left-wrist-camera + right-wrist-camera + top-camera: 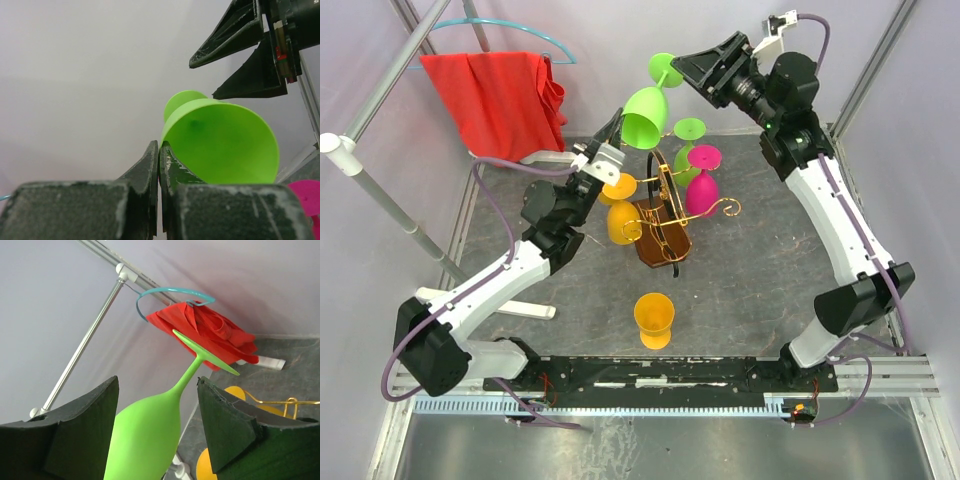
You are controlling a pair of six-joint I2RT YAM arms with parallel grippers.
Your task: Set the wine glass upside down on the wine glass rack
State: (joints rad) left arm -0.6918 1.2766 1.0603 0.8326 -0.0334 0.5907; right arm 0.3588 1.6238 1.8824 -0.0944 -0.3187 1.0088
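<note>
The lime-green plastic wine glass (645, 112) is held tilted in the air near the gold-wire rack on a dark wooden base (661, 238), its flat foot uppermost. The left claw (159, 146) is pinched together on the bowl's rim. The right claw (158, 382) stands apart, just short of the glass.

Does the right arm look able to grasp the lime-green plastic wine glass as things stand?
Probably yes: the right claw stands open beside the lime-green plastic wine glass with nothing between.

A red cloth (500, 95) hung on a teal hanger (172, 289) at the back left. An orange glass (654, 318) stood alone on the grey table (770, 270), near the front edge.
</note>
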